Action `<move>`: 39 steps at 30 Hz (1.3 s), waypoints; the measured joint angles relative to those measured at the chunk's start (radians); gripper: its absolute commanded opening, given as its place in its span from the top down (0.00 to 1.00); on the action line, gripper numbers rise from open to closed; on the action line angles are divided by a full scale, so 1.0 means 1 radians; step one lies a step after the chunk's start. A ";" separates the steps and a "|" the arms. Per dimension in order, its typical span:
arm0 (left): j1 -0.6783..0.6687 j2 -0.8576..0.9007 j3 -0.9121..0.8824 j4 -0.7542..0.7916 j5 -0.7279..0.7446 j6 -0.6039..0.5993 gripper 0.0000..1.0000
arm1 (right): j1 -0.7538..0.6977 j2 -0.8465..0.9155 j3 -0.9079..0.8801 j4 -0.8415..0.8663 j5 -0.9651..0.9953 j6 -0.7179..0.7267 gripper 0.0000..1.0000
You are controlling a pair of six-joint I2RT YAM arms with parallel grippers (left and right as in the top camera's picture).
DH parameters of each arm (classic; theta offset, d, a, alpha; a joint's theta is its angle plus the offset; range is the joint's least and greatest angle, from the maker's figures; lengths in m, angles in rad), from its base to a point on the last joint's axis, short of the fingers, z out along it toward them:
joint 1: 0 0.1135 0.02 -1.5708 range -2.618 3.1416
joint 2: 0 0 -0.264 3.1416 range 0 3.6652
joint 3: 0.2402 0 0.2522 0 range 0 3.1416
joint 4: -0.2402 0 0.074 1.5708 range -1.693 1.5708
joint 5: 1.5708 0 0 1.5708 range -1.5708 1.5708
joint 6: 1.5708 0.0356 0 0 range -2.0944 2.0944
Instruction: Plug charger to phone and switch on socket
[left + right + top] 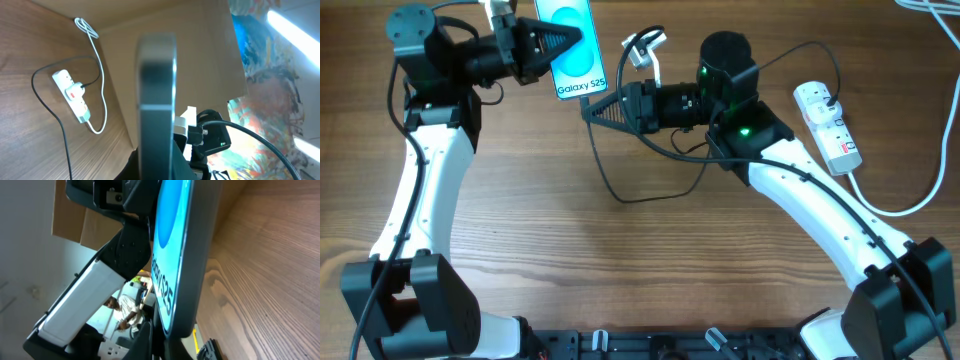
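Note:
My left gripper [558, 46] is shut on the phone [578, 30] and holds it at the back of the table, screen up with "Galaxy S25" showing. In the left wrist view the phone [157, 75] is edge-on. My right gripper [592, 108] is shut on the connector end of the charger, right at the phone's bottom end [180, 240]; the connector tip is hidden. The black charger cable [620, 195] loops over the table to its plug [832, 100] in the white socket [828, 128]. The socket also shows in the left wrist view [70, 95], with its red switch [71, 93].
The socket's thick white cord [920, 200] curves off to the table's right edge and back corner. The slack black cable lies in a loop mid-table, under the right arm [800, 190]. The left arm [420, 190] stands along the left side.

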 measured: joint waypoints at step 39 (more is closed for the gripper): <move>-0.041 0.000 -0.010 -0.164 0.021 0.044 0.96 | 0.045 0.002 0.027 -0.164 -0.075 -0.239 0.55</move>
